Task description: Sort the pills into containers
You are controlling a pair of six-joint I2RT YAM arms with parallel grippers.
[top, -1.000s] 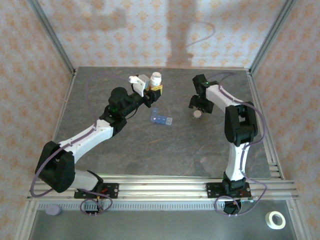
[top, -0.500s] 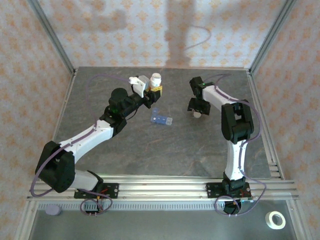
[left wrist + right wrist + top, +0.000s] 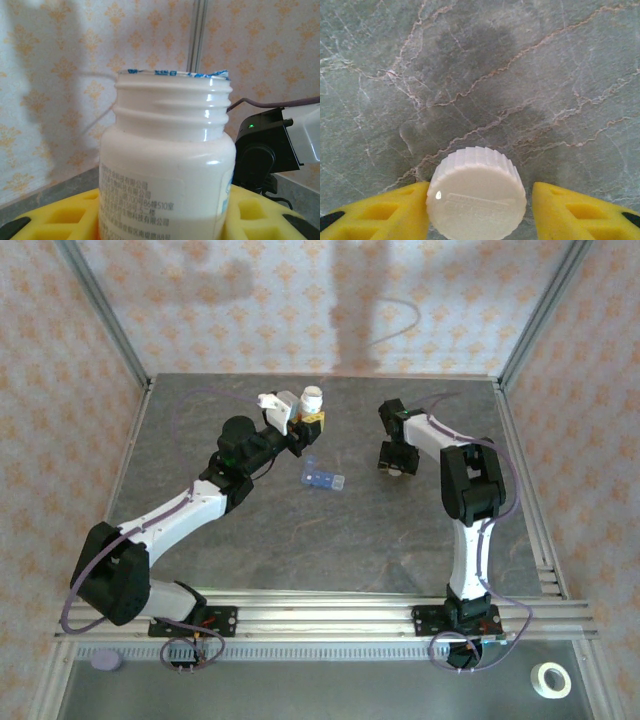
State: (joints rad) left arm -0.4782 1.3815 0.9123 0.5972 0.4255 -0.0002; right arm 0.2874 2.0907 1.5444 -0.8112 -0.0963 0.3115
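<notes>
The right gripper (image 3: 392, 464) has come down over the white cap (image 3: 476, 192) and its jaws have narrowed around it; one pad touches, the other seems just apart, so the cap is probably not pinched yet. The left gripper (image 3: 306, 420) holds the opened bottle (image 3: 167, 165) upright. The blue containers (image 3: 323, 478) lie on the desk (image 3: 330, 540) between both arms, waiting for more pills
</notes>
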